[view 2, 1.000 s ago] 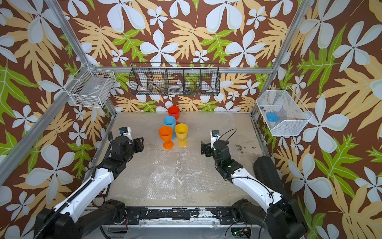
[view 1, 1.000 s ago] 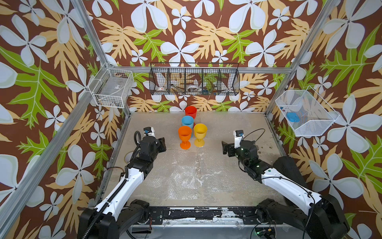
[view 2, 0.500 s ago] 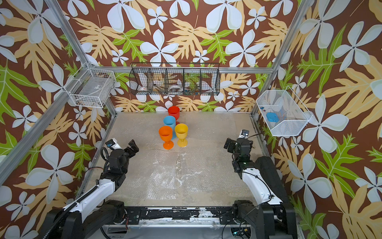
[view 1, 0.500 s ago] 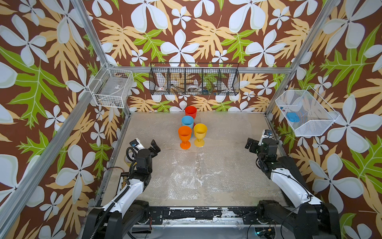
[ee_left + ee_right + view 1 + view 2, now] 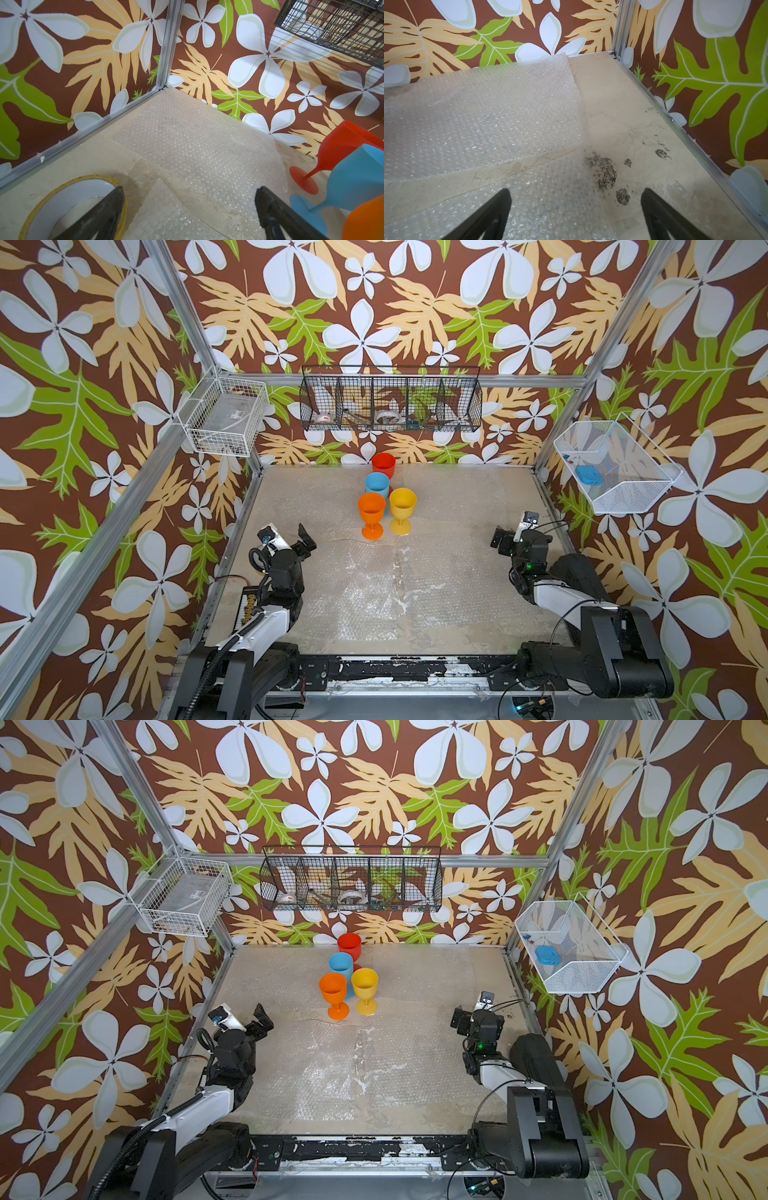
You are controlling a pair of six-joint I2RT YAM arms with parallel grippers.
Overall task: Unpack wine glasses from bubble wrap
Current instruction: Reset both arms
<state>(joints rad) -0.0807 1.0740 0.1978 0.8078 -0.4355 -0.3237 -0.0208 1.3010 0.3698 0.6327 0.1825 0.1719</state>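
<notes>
1. Since every glass stands bare and upright, the unpacking itself looks finished, and the step in hand seems to be the arms drawing clear.
2. The glasses cluster near the middle of the back edge of the counter (image 5: 616, 93). The red glass (image 5: 383, 464) is closest to that edge and the blue glass (image 5: 377, 483) is just in front of it. The orange glass (image 5: 371, 508) and yellow glass (image 5: 402, 500) stand side by side nearest the counter's middle.
3. The bubble wrap (image 5: 374, 597) lies flat in overlapping sheets over most of the counter, and both top views show nothing rolled inside it.
4. The left hand (image 5: 306, 539) hangs by the left edge, jaws spread wide and empty. Its wrist view shows a tape roll (image 5: 70, 192) behind one finger.
5. The right hand (image 5: 500, 540) sits by the right edge, likewise wide open and holding nothing, above wrap and some dark specks (image 5: 604, 172) on the counter.
6. The next move probably calls for little: settling both arms at rest without dragging a sheet, since a tugged sheet could topple the light glasses near it.
7. Compared with a second ago, both hands have pulled back from the middle of the counter toward its side edges. The glasses and sheets have not shifted.
</notes>
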